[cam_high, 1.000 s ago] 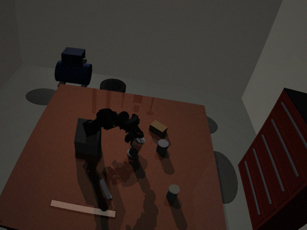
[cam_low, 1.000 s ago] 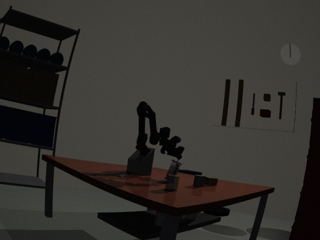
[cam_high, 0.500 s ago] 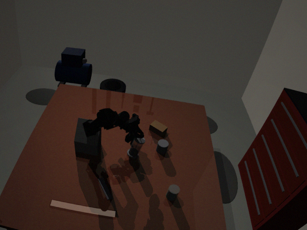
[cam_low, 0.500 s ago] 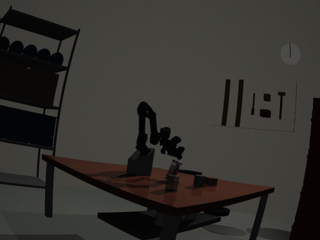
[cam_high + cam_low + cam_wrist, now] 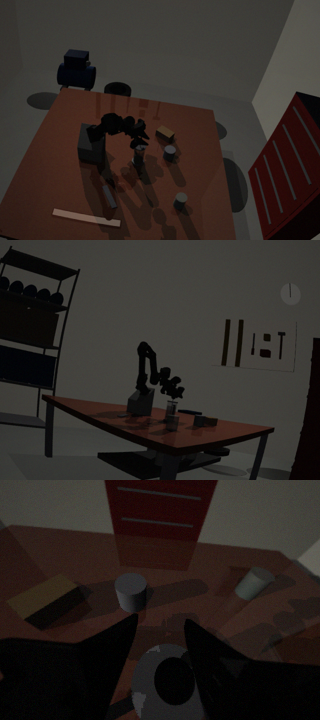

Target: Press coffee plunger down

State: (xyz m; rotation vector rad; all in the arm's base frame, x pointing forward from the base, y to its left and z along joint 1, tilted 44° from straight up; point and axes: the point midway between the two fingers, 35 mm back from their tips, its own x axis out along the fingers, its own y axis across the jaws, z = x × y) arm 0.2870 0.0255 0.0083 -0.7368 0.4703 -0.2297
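Coffee press (image 5: 138, 155) upright on the red-brown table, just off the arm's base block. Clear glass cylinder body, pale round lid. Dark round plunger knob (image 5: 173, 680) sits low on the lid, between the dark fingers, apparently touching neither.
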